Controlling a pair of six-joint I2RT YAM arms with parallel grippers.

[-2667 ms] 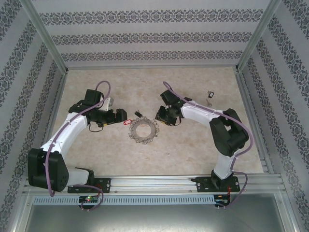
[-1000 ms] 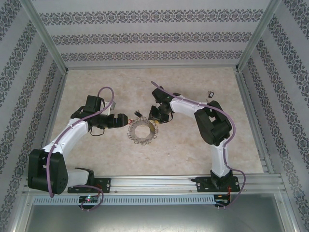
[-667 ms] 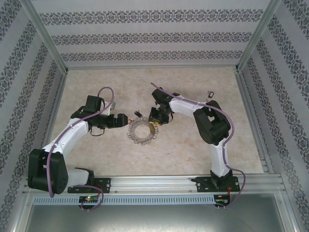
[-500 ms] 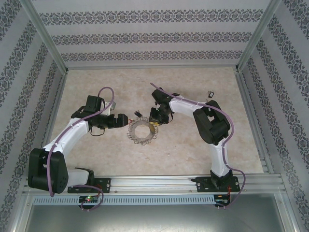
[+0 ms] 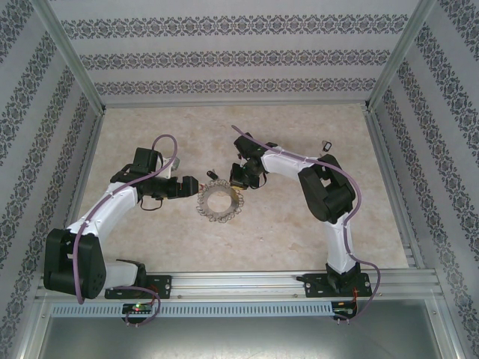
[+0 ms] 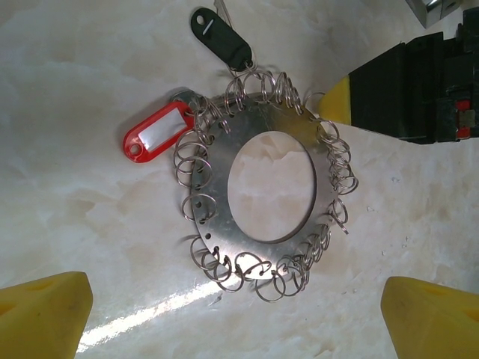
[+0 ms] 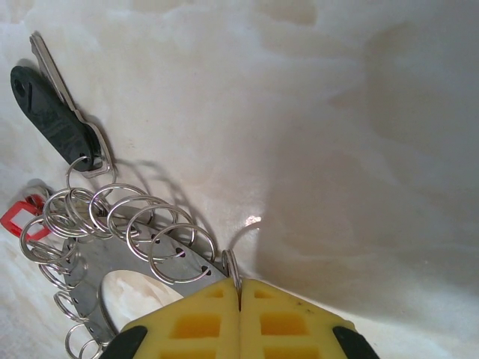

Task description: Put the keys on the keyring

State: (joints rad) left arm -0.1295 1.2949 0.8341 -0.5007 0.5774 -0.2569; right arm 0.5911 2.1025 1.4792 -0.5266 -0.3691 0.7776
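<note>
One small split ring (image 7: pixel 233 263) on the rim of the keyring (image 6: pixel 258 217) is being pinched by the right hand (image 7: pixel 239 293), its yellow fingers being pressed fully together on the wire. The keyring is lying flat on the counter (image 6: pixel 90 224) between the two hands. A red tag (image 6: pixel 157 132) and a black-headed key (image 6: pixel 221 36) are being carried on its far-left side. The left hand (image 5: pixel 194 185) is being held wide open just beside the keyring's left edge, pointed at it, with nothing in it.

The step in hand is judged to be the raising of that one split ring so that a key can be threaded. The pinch is best being kept on this single loop, clear of its neighbours. Any lift is best being made slowly, since the whole keyring is likely being dragged along with it. Steadying by the open left hand is being called for. A small dark piece (image 5: pixel 326 145), possibly a loose key, is lying well apart near the counter's right edge.
</note>
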